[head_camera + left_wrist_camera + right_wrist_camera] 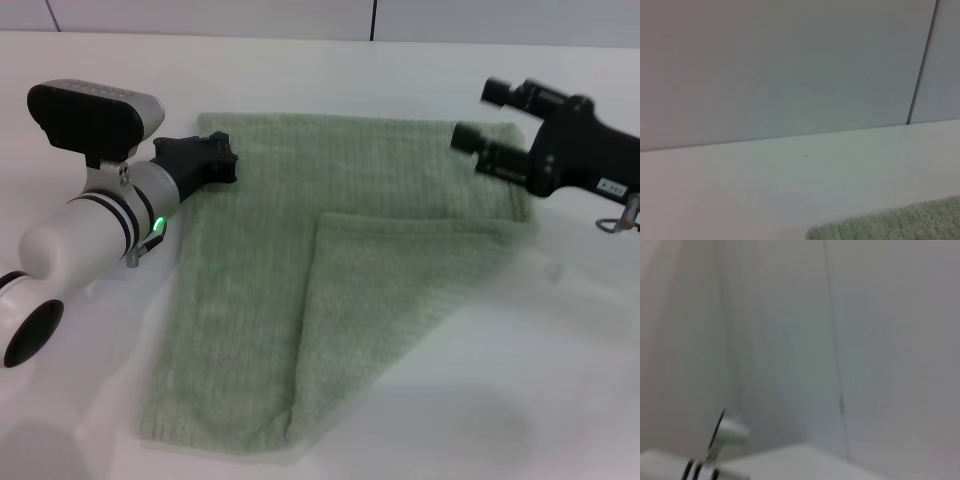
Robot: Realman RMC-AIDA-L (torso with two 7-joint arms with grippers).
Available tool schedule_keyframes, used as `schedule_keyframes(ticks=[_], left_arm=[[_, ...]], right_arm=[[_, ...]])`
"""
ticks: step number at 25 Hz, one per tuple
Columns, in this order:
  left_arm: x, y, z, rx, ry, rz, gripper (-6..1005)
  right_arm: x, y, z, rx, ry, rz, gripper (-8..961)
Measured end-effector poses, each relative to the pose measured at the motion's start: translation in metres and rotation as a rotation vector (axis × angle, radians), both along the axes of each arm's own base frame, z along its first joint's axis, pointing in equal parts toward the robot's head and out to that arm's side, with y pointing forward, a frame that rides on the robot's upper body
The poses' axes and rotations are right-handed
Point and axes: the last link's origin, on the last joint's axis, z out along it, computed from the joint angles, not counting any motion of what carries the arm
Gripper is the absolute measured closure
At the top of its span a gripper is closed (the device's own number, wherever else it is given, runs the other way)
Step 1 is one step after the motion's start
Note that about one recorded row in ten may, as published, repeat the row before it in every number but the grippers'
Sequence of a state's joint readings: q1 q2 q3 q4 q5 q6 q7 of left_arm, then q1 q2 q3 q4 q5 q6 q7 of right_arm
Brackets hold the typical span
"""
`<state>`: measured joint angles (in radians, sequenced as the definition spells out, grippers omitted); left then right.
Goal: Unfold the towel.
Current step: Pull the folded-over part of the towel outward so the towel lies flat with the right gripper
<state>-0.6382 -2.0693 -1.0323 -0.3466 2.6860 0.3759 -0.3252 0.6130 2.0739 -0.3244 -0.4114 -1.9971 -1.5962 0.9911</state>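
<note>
The pale sage-green towel (300,260) lies flat on the white table, with its near-right part folded over as a triangular flap (390,300). My left gripper (208,160) is at the towel's far-left corner, over its left edge. My right gripper (487,118) hovers above the towel's far-right corner, open and empty, and looks motion-blurred. A corner of the towel also shows in the left wrist view (900,225). The right wrist view shows no towel.
The white table (540,400) reaches back to a pale panelled wall (790,65) with a dark seam. Bare tabletop lies to the right of and in front of the towel. Part of my left arm (725,432) shows in the right wrist view.
</note>
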Motion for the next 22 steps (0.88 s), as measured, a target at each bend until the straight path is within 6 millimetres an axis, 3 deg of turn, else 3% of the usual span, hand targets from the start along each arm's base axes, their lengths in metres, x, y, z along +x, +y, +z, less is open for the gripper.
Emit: schedule_keyframes(ticks=[13, 22], left_arm=[[0.001, 0.001, 0.001, 0.003, -0.002, 0.0, 1000], [0.002, 0.002, 0.001, 0.004, -0.003, -0.001, 1000]], right_arm=[[-0.02, 0.022, -0.026, -0.215, -0.238, -0.019, 237], [-0.034, 0.036, -0.021, -0.256, -0.337, -0.017, 237]])
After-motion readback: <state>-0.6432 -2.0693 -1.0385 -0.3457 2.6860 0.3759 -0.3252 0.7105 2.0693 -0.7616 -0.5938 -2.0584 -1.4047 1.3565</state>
